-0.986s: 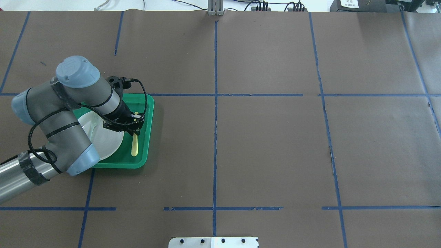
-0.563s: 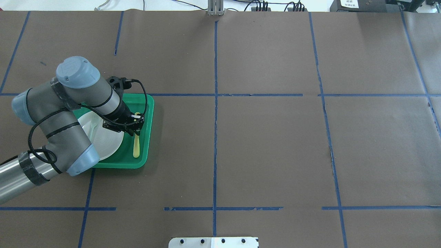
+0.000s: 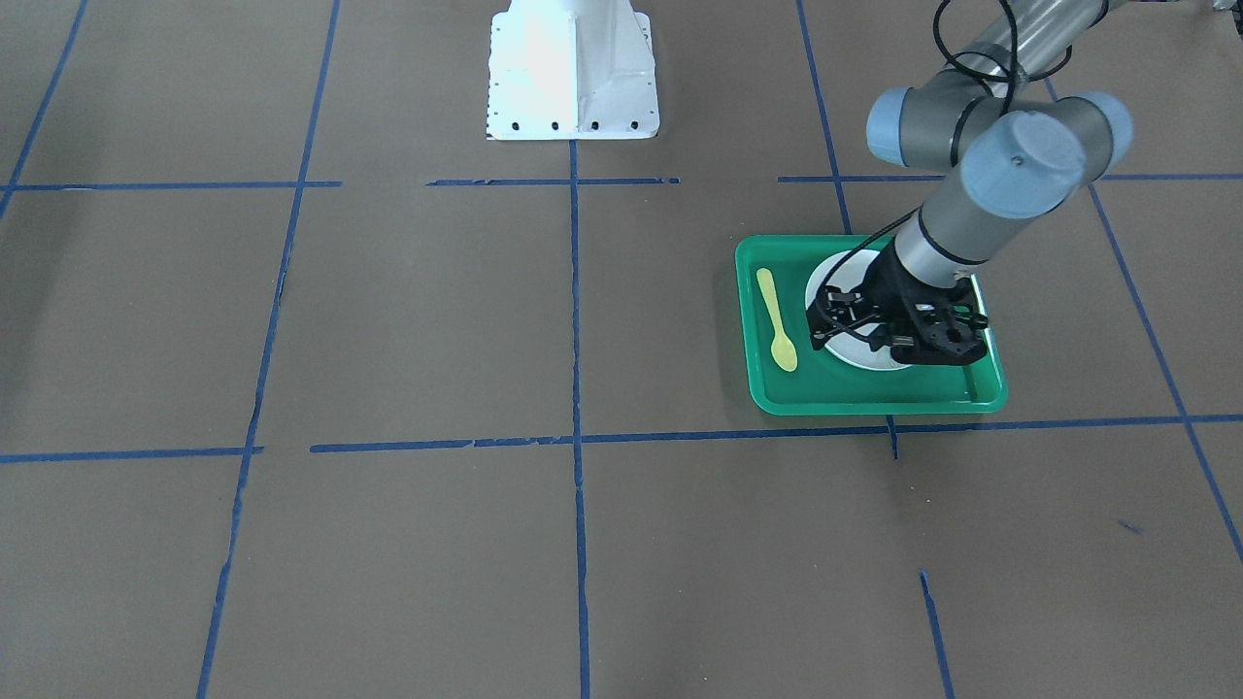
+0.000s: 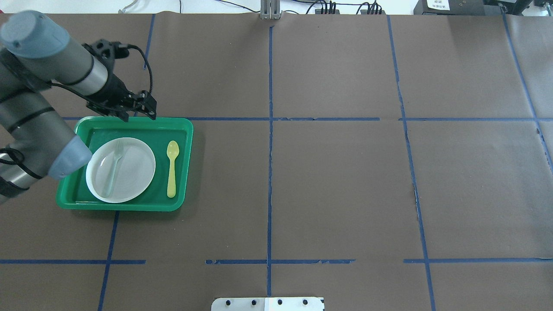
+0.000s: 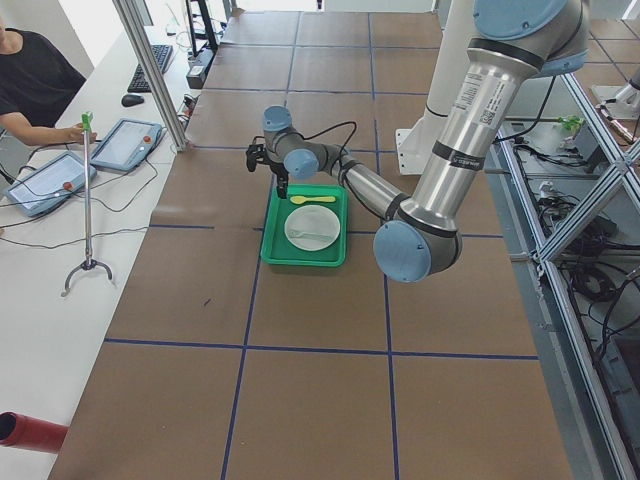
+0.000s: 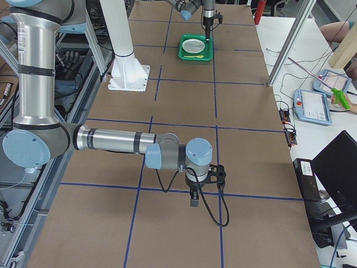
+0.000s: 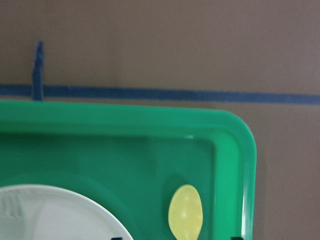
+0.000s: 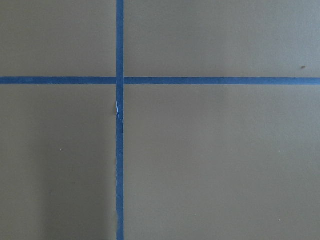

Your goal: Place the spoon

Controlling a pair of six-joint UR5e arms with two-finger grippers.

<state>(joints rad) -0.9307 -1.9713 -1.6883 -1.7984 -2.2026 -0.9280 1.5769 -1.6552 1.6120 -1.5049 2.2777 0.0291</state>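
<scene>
I use the green tray as my reference. The spoon lies flat on the tray's floor, in the strip between the white plate and the tray's rim on the robot's right. Its oval bowl points toward the tray's far rim and its handle runs back toward the robot. I see a narrow band of green between spoon and plate, so they are apart. Nothing grips the spoon.

The left gripper hangs in the air above the far part of the tray, clear of the spoon. Its two fingers are spread wide with nothing between them. From the left wrist camera I look down on the tray's far corner, with the spoon's bowl near the bottom of the view and the plate's edge beside it.

A pale grey-green fork lies on the plate, tines toward the tray's far rim.

The right gripper is well apart from the tray, high over the brown paper table cover. I cannot tell whether its fingers are spread or closed. Its wrist camera shows me only paper and crossing blue tape lines.
</scene>
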